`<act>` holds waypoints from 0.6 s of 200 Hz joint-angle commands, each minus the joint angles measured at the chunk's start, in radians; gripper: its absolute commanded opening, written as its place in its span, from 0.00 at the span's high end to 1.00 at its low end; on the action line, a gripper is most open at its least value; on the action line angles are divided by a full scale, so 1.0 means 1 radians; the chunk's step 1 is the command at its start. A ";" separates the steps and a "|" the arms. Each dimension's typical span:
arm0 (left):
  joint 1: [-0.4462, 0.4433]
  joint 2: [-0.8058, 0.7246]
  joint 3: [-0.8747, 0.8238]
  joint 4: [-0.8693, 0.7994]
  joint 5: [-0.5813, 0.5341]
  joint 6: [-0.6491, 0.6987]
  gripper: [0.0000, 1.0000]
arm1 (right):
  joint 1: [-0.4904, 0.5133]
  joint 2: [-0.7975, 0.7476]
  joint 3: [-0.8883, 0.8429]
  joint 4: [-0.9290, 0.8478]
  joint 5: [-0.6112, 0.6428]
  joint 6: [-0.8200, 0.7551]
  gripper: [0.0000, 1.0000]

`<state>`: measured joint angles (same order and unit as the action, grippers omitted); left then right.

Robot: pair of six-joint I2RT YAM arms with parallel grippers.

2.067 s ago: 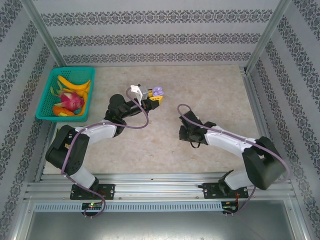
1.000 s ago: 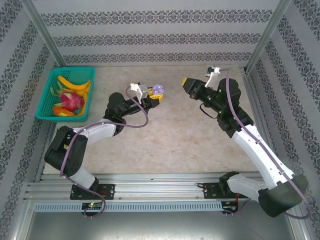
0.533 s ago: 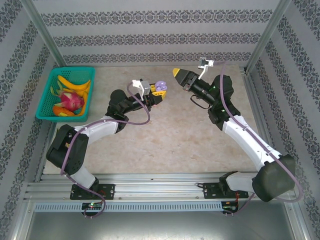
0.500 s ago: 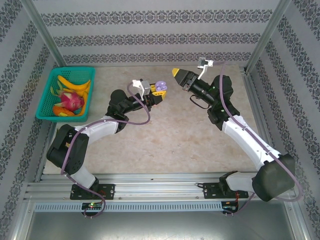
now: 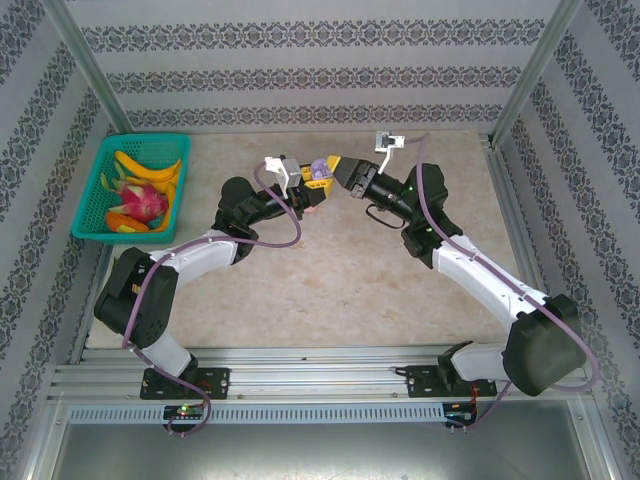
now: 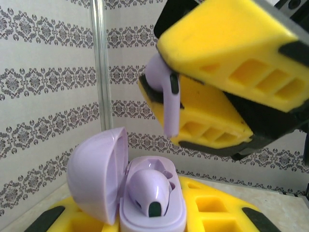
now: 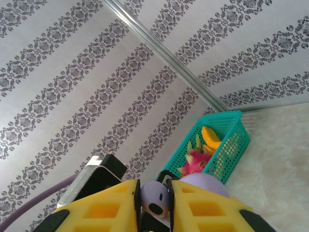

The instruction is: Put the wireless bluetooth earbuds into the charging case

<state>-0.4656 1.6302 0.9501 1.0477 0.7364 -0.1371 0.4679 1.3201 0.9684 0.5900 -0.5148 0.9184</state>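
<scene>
Moved: the right arm had swung in from the right side of the counter, bringing the right end effector close to the left end effector, which had barely shifted.
Right end effector: clenched on the held earbud, head pinched between the yellow fingers, stem hanging free.
Left end effector: clamped on the charging case, its lid swung open to the left in the left wrist view.
Seated earbud: lying in one well of the case.
Key relation: the held earbud hung above the open base, apart from it. Its stem was roughly upright and pointed down toward the free well beside the seated earbud. The right arm carried it, so the next move looked like a short descent along the stem's line.
Room: both end effectors were raised over the counter's far middle, well apart from the basket and the walls. The open lid stood just beside the descent path, and the yellow fingers seemed likely to crowd the case's rim.
</scene>
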 commanded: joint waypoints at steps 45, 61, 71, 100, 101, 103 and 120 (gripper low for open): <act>-0.013 -0.001 0.029 0.051 0.004 -0.012 1.00 | 0.013 0.016 -0.018 0.061 -0.027 0.002 0.77; -0.013 -0.001 0.030 0.051 0.004 -0.011 1.00 | 0.011 0.016 -0.023 0.057 -0.026 -0.003 0.77; -0.013 -0.001 0.029 0.050 0.004 -0.012 1.00 | 0.011 0.017 -0.024 0.054 -0.026 -0.005 0.77; -0.013 -0.003 0.029 0.050 0.003 -0.011 1.00 | 0.009 0.028 -0.027 0.043 -0.031 -0.012 0.77; -0.013 -0.002 0.029 0.051 0.004 -0.010 1.00 | 0.009 0.029 -0.028 0.043 -0.031 -0.012 0.77; -0.013 -0.002 0.029 0.051 0.003 -0.010 1.00 | 0.009 0.029 -0.028 0.042 -0.031 -0.013 0.77; -0.014 -0.004 0.029 0.049 0.003 -0.011 1.00 | 0.009 0.036 -0.030 0.039 -0.032 -0.016 0.77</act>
<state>-0.4656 1.6302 0.9501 1.0466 0.7330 -0.1371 0.4694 1.3369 0.9539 0.5987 -0.5186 0.9176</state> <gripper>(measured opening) 0.248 0.231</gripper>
